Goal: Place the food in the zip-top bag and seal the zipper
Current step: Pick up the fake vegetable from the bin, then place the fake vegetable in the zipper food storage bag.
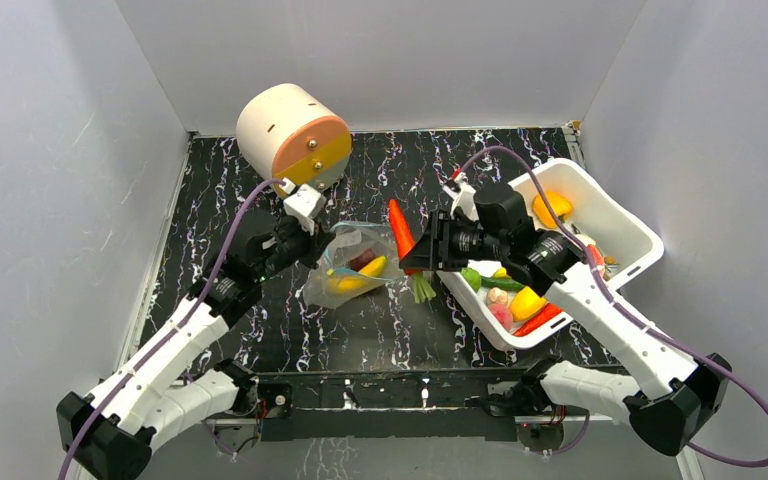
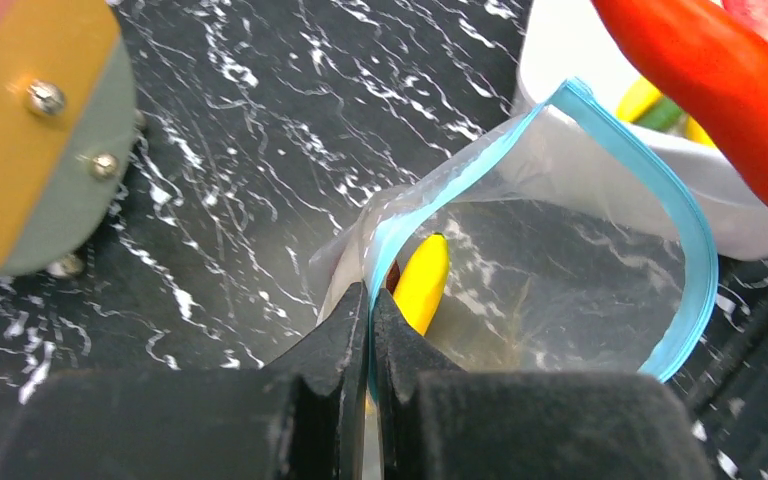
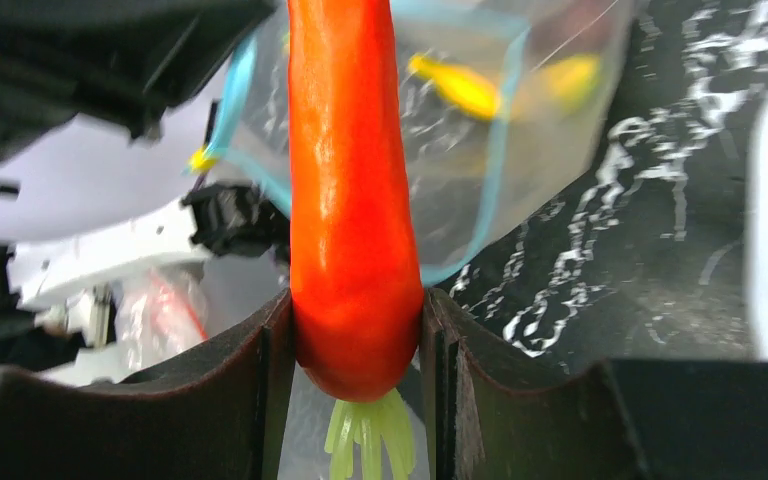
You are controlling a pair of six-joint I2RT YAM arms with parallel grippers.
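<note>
Your left gripper (image 2: 370, 300) pinches the teal-blue zipper (image 2: 700, 255) of the clear floppy bag (image 2: 560, 200); your right gripper (image 3: 357, 325), half-spread, clamps an orange-red plastic carrot (image 3: 350, 180), apparently beside the bag's mouth; black marbled tabletop (image 1: 380, 330), white walls (image 1: 60, 200)

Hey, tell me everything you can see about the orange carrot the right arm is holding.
The toy carrot is glossy orange-red plastic, tapered, with a pale green stalk tuft at its thick end. The right end effector clamps that thick end between both pads, held in the air, tip pointing past the open zip-top bag toward the back wall.
</note>
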